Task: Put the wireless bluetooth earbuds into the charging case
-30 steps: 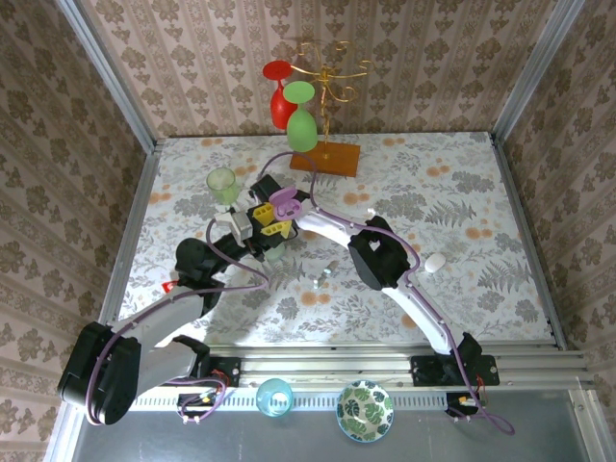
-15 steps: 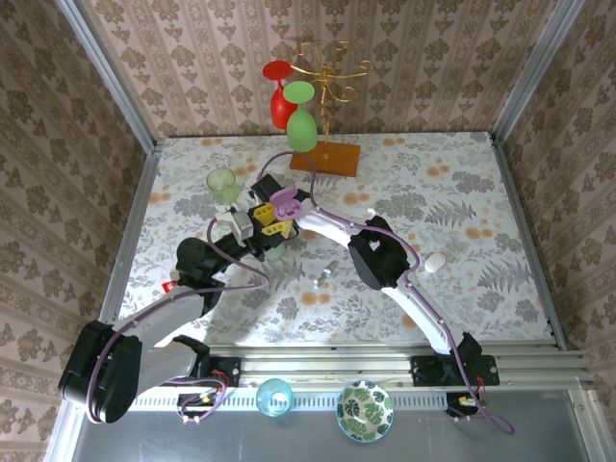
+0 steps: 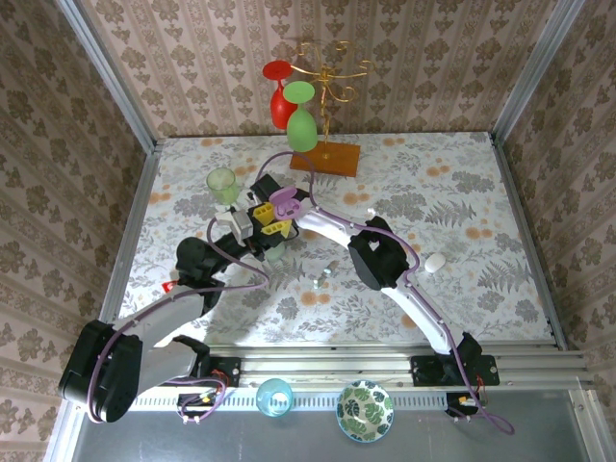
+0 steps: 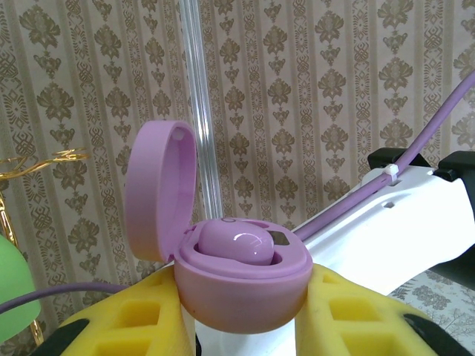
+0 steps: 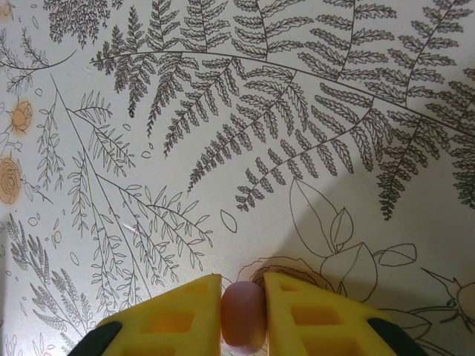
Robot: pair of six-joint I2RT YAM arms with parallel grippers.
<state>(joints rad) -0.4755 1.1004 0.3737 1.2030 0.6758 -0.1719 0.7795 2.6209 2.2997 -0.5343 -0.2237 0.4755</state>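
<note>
Still clamps the open case (image 4: 241, 289) in the left gripper (image 4: 243, 319). Pinches a pinkish earbud (image 5: 243, 317) in the right gripper (image 5: 243, 291) above the surface (image 5: 223, 111), with no visible shift from a second ago.

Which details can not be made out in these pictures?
- Left wrist view: underside of the charging case, hidden by the left gripper.
- Right wrist view: lower part of the earbud in the right gripper, cut off by the bottom edge.
- Top view: the small loose items, too tiny to identify.

Lab test cell: wallpaper panels (image 3: 192, 58), aluminium frame rails (image 3: 385, 361), floral tabletop (image 3: 462, 212).
</note>
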